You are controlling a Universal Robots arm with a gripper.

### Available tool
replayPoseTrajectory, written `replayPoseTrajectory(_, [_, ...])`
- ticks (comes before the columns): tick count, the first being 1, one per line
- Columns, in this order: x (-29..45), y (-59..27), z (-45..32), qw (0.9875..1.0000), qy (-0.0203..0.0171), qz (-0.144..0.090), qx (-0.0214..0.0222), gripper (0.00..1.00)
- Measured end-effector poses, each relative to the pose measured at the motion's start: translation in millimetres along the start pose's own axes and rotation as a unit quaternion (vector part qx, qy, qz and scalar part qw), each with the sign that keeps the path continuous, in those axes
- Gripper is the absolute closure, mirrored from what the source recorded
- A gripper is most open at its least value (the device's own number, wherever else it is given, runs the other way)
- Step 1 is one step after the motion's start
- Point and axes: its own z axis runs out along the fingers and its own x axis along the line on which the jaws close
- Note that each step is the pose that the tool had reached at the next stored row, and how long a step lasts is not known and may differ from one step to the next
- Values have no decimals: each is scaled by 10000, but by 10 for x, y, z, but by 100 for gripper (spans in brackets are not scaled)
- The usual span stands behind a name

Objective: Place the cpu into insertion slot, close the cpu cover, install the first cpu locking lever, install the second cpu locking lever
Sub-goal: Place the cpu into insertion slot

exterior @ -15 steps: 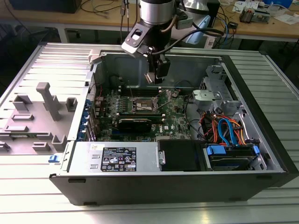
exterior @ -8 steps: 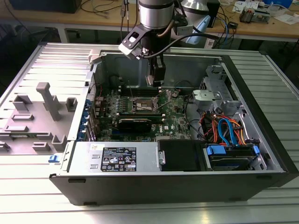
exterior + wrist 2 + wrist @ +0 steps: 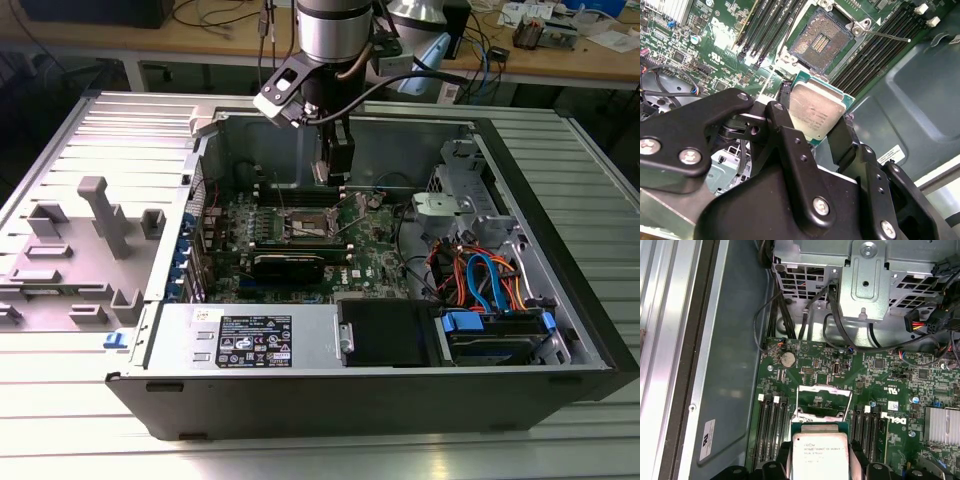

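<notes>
Cpu (image 3: 816,112) clamped by its edges in the pincer (image 3: 813,119), held clear above the insertion slot (image 3: 822,42)

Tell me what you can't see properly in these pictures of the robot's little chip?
- The cpu: the first wrist view's edge cuts part of it off.
- Its underside: hidden in both wrist views, because the metal top faces the cameras.
- The insertion slot: too small in the exterior view to tell its pins.
- The gripper: it hides part of the cpu's edge in the second wrist view.
</notes>
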Motion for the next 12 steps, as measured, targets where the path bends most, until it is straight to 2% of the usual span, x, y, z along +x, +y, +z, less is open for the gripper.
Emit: replayPoseTrajectory(12, [-1, -2, 30, 10000, -7, 80, -1, 45])
